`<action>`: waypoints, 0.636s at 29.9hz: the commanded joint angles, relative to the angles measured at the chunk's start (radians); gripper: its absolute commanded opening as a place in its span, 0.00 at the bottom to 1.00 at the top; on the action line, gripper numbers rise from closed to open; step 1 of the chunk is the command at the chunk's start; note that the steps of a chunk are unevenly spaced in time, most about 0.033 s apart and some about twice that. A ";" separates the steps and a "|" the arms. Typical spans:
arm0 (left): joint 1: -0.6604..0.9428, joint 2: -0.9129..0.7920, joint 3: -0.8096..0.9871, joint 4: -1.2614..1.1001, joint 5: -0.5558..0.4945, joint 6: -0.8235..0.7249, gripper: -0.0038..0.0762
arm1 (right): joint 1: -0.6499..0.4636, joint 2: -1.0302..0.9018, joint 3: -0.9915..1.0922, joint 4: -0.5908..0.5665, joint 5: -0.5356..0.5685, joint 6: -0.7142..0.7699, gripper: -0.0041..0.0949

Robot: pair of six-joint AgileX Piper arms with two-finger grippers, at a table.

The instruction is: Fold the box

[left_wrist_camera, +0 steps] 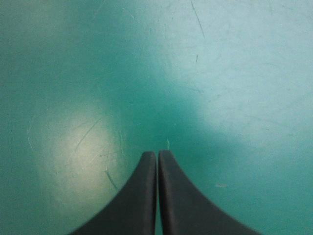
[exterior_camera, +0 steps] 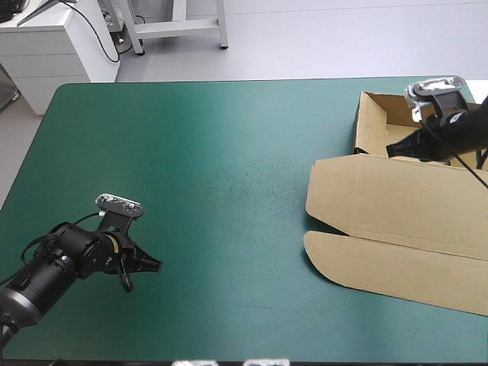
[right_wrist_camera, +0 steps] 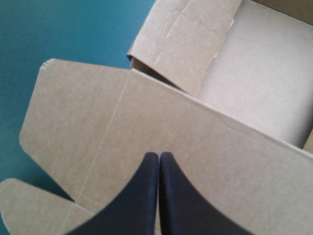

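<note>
the closed, empty right hand at 2 o'clock on the bench should press squarely along the box lid's crease

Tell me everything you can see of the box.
The box is creased brown board at the right side of the table. Its far part is an open tray with raised walls; the lid lies flat toward the near edge, ending in a round-cornered flap. The right gripper, shut, is over the lid by the tray; contact cannot be told.

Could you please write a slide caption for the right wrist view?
Shut black right gripper over the flat lid of the brown cardboard box, open tray ahead, teal-green cover beside.
</note>
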 commanded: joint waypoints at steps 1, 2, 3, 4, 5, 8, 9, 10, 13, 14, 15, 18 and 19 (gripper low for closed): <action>-0.003 -0.017 -0.024 0.003 -0.050 0.000 0.04 | 0.001 -0.149 0.098 0.027 -0.061 -0.030 0.03; -0.003 -0.017 -0.024 0.003 -0.050 0.004 0.04 | 0.001 -0.182 0.134 0.027 -0.063 -0.038 0.03; -0.003 -0.017 -0.024 0.003 -0.050 0.012 0.04 | 0.001 -0.210 0.163 0.027 -0.071 -0.041 0.03; -0.003 -0.017 -0.024 0.003 -0.048 0.023 0.04 | 0.001 -0.244 0.197 0.027 -0.079 -0.041 0.03; -0.003 -0.019 -0.024 0.003 -0.046 0.034 0.04 | 0.001 -0.278 0.229 0.027 -0.090 -0.041 0.03; -0.003 -0.038 -0.022 0.003 -0.039 0.052 0.04 | 0.001 -0.380 0.313 0.061 -0.102 -0.047 0.03; -0.003 -0.051 -0.022 0.003 -0.037 0.059 0.04 | 0.001 -0.406 0.343 0.074 -0.104 -0.055 0.02; -0.003 -0.061 -0.022 0.001 -0.033 0.070 0.04 | 0.001 -0.437 0.373 0.090 -0.107 -0.066 0.02; -0.003 -0.108 -0.017 -0.014 -0.014 0.127 0.04 | 0.001 -0.532 0.466 0.128 -0.116 -0.115 0.02; -0.003 -0.122 -0.014 -0.022 -0.010 0.144 0.04 | 0.001 -0.556 0.490 0.134 -0.116 -0.120 0.02; -0.003 -0.139 -0.010 -0.040 -0.005 0.172 0.04 | 0.001 -0.581 0.513 0.141 -0.120 -0.120 0.02; -0.003 -0.189 0.020 -0.079 -0.010 0.188 0.04 | 0.001 -0.663 0.597 0.160 -0.122 -0.120 0.02; -0.003 -0.207 0.036 -0.089 -0.014 0.188 0.04 | 0.001 -0.688 0.622 0.162 -0.122 -0.120 0.02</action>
